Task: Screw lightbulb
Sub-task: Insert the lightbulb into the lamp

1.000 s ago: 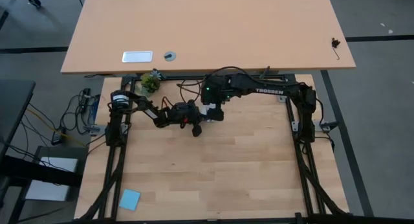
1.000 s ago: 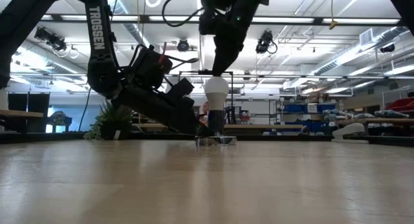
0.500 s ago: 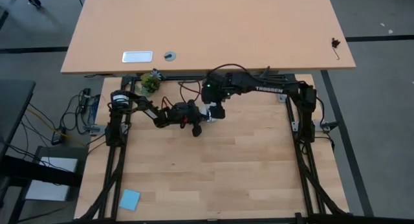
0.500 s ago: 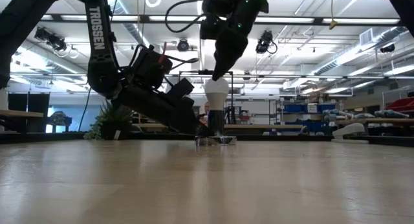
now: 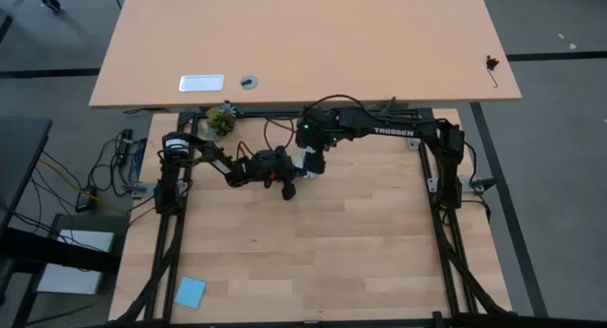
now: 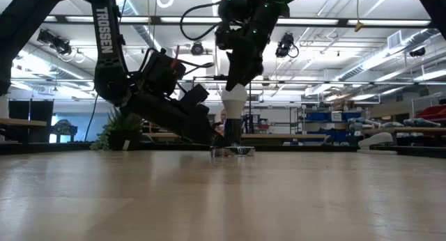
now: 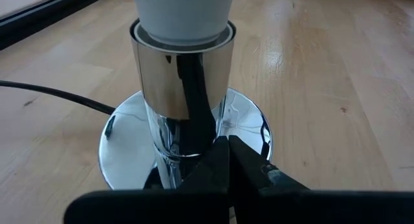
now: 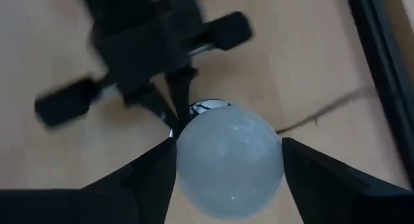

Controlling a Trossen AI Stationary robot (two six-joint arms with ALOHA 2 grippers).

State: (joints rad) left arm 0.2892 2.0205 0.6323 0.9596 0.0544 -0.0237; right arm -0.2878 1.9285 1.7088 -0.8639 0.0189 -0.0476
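The lightbulb (image 6: pixel 234 104), white and pear-shaped, stands upright with its base in a chrome socket (image 7: pixel 181 75) on a round chrome disc (image 7: pixel 123 153) with a black cord (image 7: pixel 58 98). My right gripper (image 8: pixel 229 185) comes down from above, its two fingers on either side of the bulb's globe (image 8: pixel 229 162); it also shows in the low view (image 6: pixel 235 86). My left gripper (image 7: pixel 226 146) is shut and low at the foot of the socket, slanting down from the table's left in the low view (image 6: pixel 217 140). My left gripper rests its shut fingertips (image 7: pixel 223 160) on the chrome disc (image 7: pixel 249 130), right at the foot of the socket's stem. It slants down from the table's left. The disc lies flat on the table. My right gripper pinches the bulb's white globe (image 8: pixel 194 153) between its two fingers (image 8: pixel 149 179), which come from above and point down. The bulb stands upright with its base in the socket.
A small potted plant (image 5: pixel 220 121) stands at the far left of the table, and a blue note (image 5: pixel 190 292) lies at the near left corner. The black cord runs off toward the far edge. The near and right parts of the tabletop show bare wood.
My right gripper has gone down from just above the bulb onto its globe and has turned about its own axis while doing so. The bulb, the socket and my left gripper have stayed where they were.
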